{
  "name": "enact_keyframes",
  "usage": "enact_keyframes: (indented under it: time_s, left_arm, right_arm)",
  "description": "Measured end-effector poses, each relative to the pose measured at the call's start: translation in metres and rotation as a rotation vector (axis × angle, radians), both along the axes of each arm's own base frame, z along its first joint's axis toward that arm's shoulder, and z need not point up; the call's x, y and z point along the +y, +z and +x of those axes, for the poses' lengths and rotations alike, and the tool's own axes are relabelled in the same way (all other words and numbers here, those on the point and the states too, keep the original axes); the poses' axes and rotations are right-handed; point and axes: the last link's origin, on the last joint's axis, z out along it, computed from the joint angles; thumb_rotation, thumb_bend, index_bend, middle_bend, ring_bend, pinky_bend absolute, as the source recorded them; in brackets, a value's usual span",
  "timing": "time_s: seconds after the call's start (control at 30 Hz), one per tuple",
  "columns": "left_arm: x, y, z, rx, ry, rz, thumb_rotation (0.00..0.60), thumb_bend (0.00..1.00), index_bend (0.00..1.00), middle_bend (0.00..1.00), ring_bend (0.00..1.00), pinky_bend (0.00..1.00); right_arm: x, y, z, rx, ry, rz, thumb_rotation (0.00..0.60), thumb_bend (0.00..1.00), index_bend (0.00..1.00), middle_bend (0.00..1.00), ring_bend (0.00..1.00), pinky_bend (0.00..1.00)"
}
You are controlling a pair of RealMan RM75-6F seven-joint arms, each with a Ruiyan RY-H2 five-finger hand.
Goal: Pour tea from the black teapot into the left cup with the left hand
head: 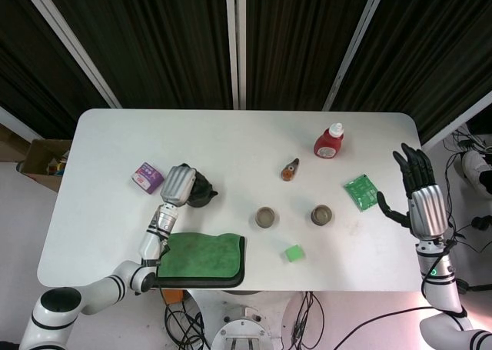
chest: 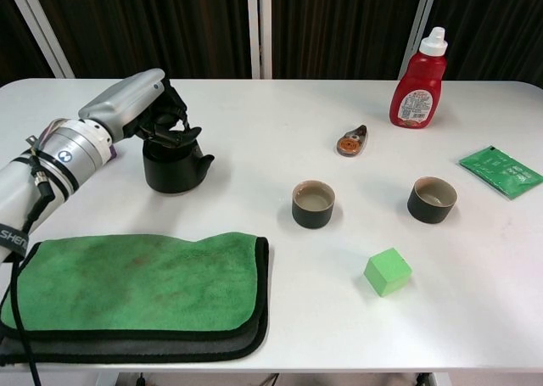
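Note:
The black teapot (chest: 174,167) stands on the white table's left side, its spout pointing right toward the cups. My left hand (chest: 140,106) reaches over it from the left and grips its top handle with curled fingers; from the head camera the hand (head: 178,184) covers most of the teapot (head: 203,194). The left cup (chest: 313,204), dark with a tan inside, sits near the table's middle, well to the right of the teapot. The right cup (chest: 432,199) stands further right. My right hand (head: 419,192) is raised past the table's right edge, fingers spread, holding nothing.
A folded green cloth (chest: 136,284) lies at the front left, just before the teapot. A purple box (head: 147,177) sits behind my left hand. A green cube (chest: 388,271), a red sauce bottle (chest: 418,81), a small orange item (chest: 350,141) and a green packet (chest: 501,170) lie around the cups.

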Motion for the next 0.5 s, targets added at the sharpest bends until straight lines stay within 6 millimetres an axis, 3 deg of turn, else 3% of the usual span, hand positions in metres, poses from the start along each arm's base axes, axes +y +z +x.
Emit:
enact_keyframes:
  time_s: [0.17, 0.5]
  left_arm:
    - [-0.0001, -0.0008, -0.0023, 0.000, 0.006, -0.004, 0.552, 0.19, 1.00, 1.00, 0.99, 0.47]
    - [0.0009, 0.0001, -0.0018, -0.015, 0.004, -0.007, 0.443, 0.07, 1.00, 0.99, 0.97, 0.47]
  right_arm:
    - [-0.0001, -0.0001, -0.0002, 0.001, -0.002, 0.000, 0.600, 0.36, 0.00, 0.00, 0.00, 0.00]
    - [0.0000, -0.0007, -0.0008, 0.002, -0.005, 0.002, 0.600, 0.36, 0.00, 0.00, 0.00, 0.00]
